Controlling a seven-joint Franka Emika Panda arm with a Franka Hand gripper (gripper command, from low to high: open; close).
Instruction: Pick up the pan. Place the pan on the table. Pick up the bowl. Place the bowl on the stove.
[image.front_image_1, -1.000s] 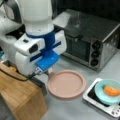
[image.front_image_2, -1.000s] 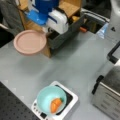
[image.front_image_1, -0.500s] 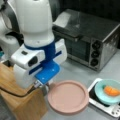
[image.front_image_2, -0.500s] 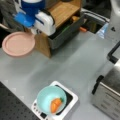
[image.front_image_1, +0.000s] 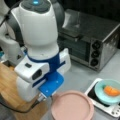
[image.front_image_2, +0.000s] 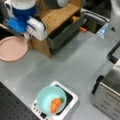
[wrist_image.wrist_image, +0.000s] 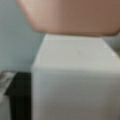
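- pan (image.front_image_2: 13, 48) at a front view's left, over or on the grey table (image.front_image_2: 75, 65), right beside the wooden block (image.front_image_2: 53, 18). Contact with the table not confirmable.
- Same pan in a front view (image.front_image_1: 72, 105), bottom centre; the gripper's white finger (wrist_image.wrist_image: 75, 75) fills the wrist view, pink rim above it.
- Step in hand looks like setting the pan down. To do it well: keep it level, lower until the base sits flat, keep the rim off the block.
- gripper (image.front_image_2: 26, 35) at the pan's handle edge. Looks clamped on the handle, but the fingers are hidden, so opening: cannot tell.
- bowl (image.front_image_2: 51, 100) with orange food already sits on the stove (image.front_image_2: 71, 96), toward a front view's bottom, well apart from the pan.
- Toaster oven (image.front_image_1: 95, 40) behind, untouched.
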